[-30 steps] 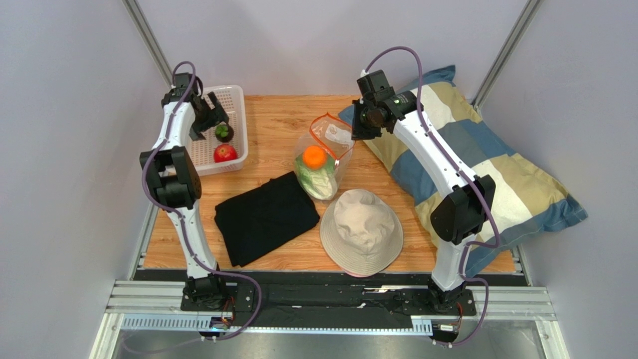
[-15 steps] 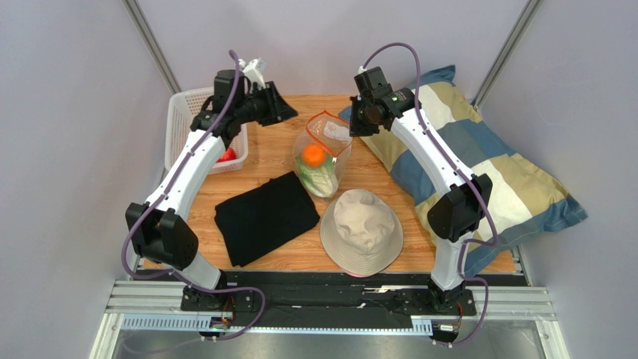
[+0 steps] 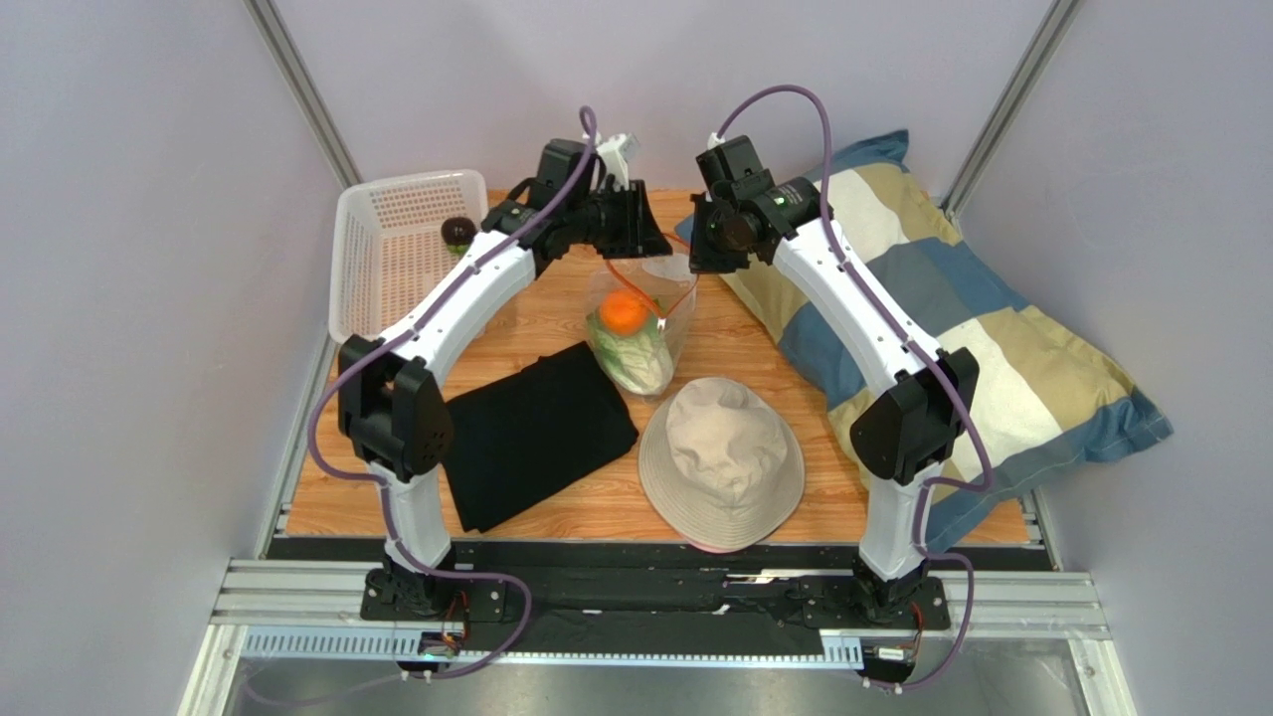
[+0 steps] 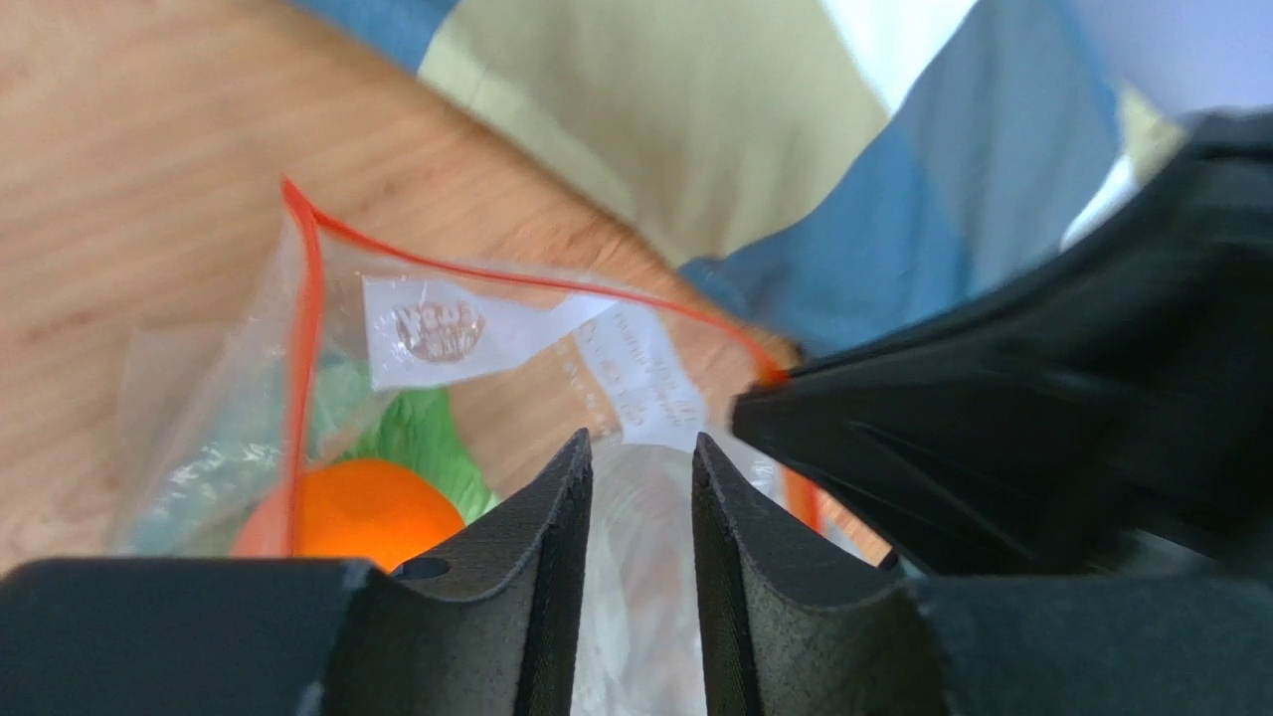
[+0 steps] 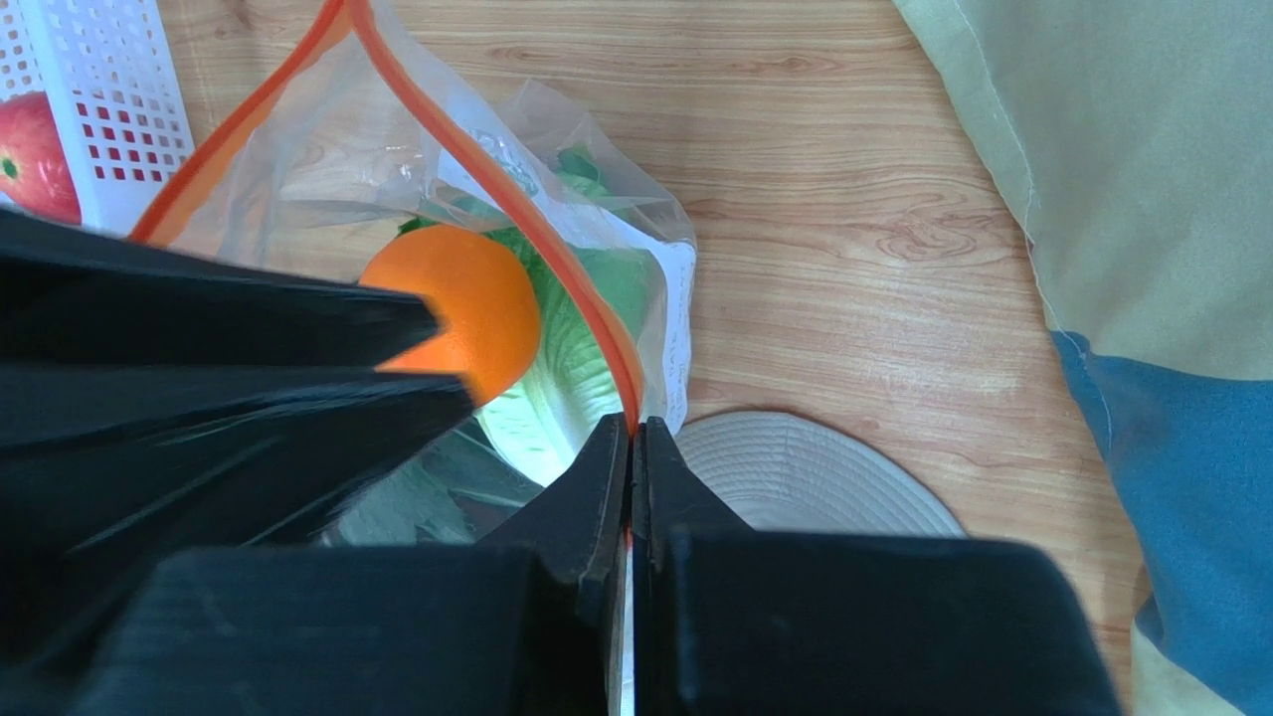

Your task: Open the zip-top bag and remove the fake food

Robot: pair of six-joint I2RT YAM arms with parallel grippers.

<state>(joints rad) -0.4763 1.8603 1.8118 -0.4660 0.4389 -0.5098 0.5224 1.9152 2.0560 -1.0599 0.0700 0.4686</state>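
The zip-top bag stands mid-table, its orange-red zip mouth pulled open. Inside lie fake food pieces: an orange fruit on a pale green cabbage. My right gripper is shut on the bag's zip edge, holding the near right rim up. My left gripper hovers at the far side of the mouth, its jaws a narrow gap apart, with clear film and the white label just beyond the tips. A red apple and a dark round fruit sit in the white basket.
The white mesh basket stands at the back left. A folded black cloth and a beige bucket hat lie in front of the bag. A checked pillow fills the right side.
My left arm swung from the basket rightward to the bag's mouth, and its jaws narrowed from wide open. The right gripper kept its hold on the bag's edge.
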